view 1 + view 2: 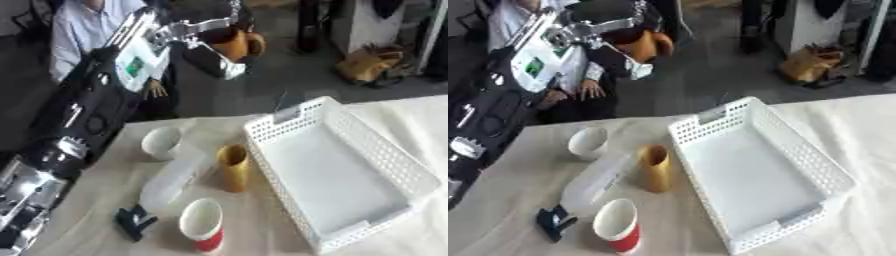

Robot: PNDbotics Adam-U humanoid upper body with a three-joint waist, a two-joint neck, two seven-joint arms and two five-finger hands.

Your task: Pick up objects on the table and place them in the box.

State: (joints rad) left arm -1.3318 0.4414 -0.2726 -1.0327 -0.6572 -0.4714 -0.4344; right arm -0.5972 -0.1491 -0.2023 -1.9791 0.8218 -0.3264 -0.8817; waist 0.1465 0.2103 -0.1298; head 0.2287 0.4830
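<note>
The left hand [206, 37] hangs high, fingers closed, holding an orange-brown object. Beside the white perforated plastic box [346, 175], the yellow cardboard tube [233, 167] stands; approach from above, avoiding the box wall.

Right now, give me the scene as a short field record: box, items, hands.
box: white perforated basket on the table's right side, nothing inside
items: white cup, mustard-yellow cup, clear plastic bottle lying down, red-and-white paper cup
item location: all on the cloth left of the box
left hand: raised above the table's far edge, fingers closed, holding an orange-brown object
right hand: not in view
progress: nothing placed yet
</note>
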